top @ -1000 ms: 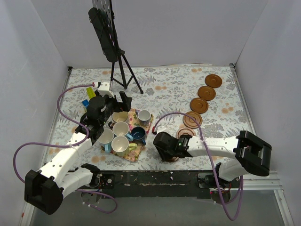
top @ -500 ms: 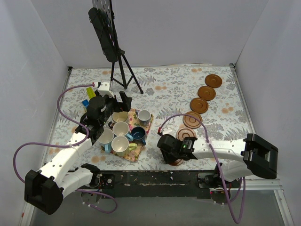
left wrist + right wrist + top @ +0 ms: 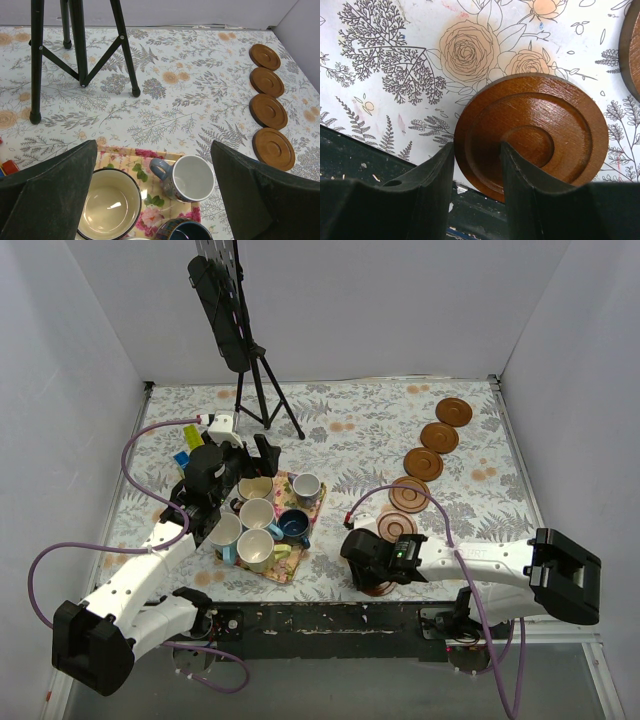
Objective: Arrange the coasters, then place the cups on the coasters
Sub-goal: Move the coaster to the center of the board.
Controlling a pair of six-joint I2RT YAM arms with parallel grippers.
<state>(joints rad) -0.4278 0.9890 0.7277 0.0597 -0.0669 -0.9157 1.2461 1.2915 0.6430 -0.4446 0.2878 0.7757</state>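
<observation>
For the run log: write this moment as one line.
right hand: shut on sixth coaster rim | left hand: open, above cups | other coasters: five in a row | cups on coasters: none

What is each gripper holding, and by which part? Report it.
The right gripper grips the round reddish-brown wooden coaster by its rim, which sits between the two fingers. The left gripper is open and holds nothing.

Glossy varnished wood with fine turning lines on the coaster (image 3: 540,135). Smooth glazed ceramic on the cups (image 3: 192,177). Matt printed floral covering over the table (image 3: 200,100). Matt, slightly grainy black plastic for the fingers (image 3: 425,195).
</observation>
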